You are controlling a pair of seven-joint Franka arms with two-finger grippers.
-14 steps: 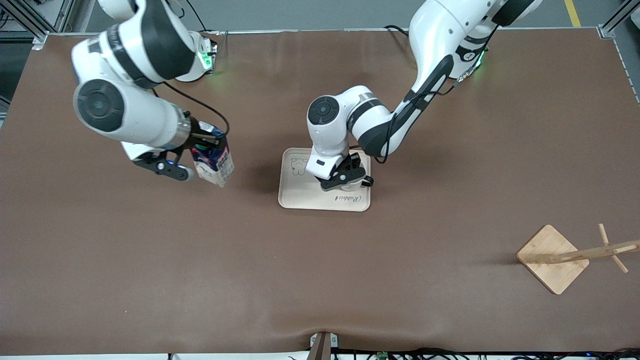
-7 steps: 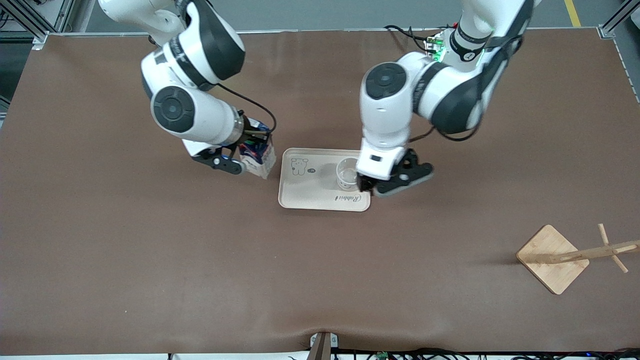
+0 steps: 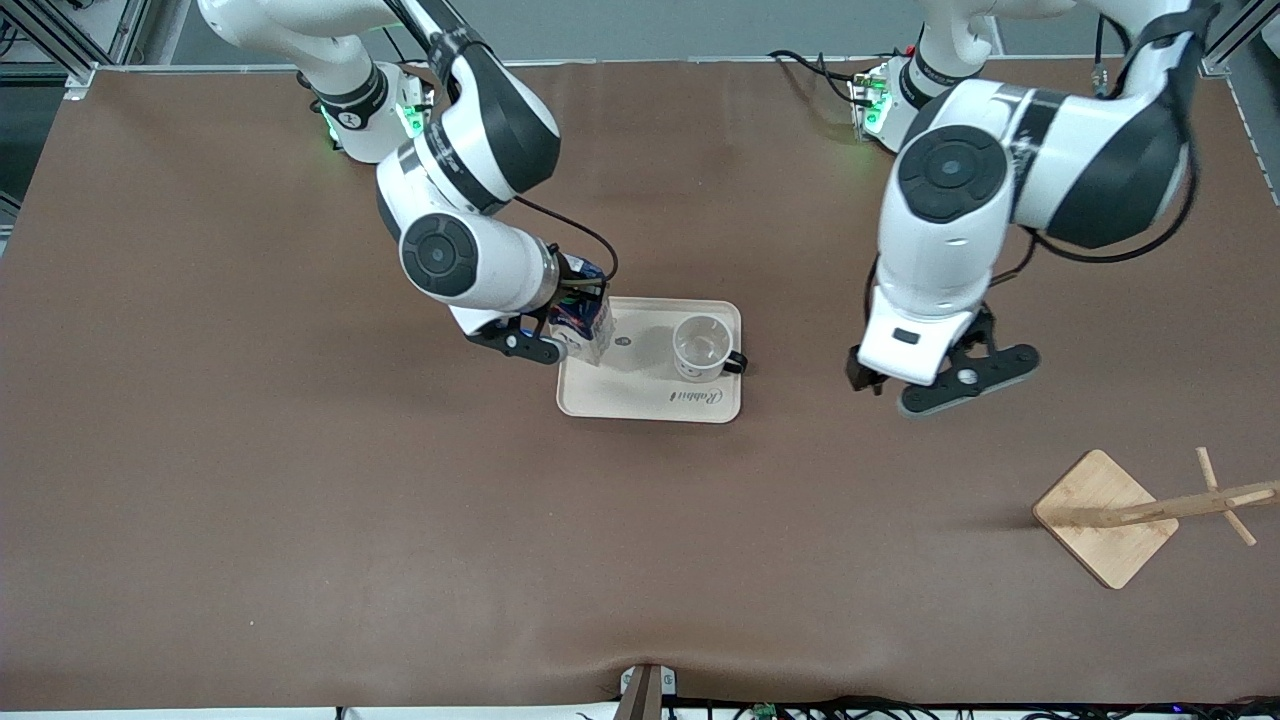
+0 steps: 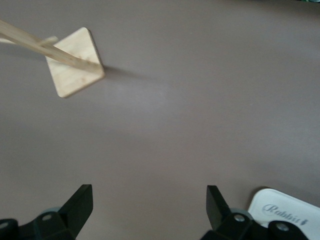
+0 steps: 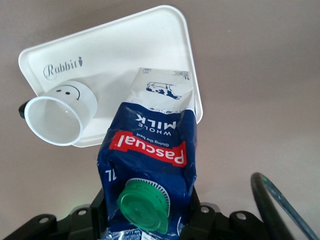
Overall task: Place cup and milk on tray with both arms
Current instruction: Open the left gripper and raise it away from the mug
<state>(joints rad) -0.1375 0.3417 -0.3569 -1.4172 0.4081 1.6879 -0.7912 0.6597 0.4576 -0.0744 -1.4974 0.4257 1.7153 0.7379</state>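
Note:
The cream tray (image 3: 620, 395) lies mid-table. The white smiley cup (image 3: 701, 348) stands upright on it, at the end toward the left arm, free of any gripper. My right gripper (image 3: 575, 328) is shut on the blue milk carton (image 3: 584, 320) and holds it tilted over the tray's end toward the right arm. The right wrist view shows the carton (image 5: 150, 145) with its green cap (image 5: 144, 200) between the gripper's (image 5: 145, 220) fingers, with the cup (image 5: 57, 117) and tray (image 5: 125, 55) below. My left gripper (image 3: 915, 385) is open and empty over bare table beside the tray; it also shows in its wrist view (image 4: 148, 200).
A wooden rack with a square base (image 3: 1105, 517) stands toward the left arm's end, nearer the front camera; it also shows in the left wrist view (image 4: 75, 62). A corner of the tray (image 4: 290, 212) shows there too. The brown table (image 3: 400, 520) surrounds everything.
My left gripper let go of the cup on the tray, rose and moved off toward the left arm's end. My right gripper carried the milk from over the table to the tray.

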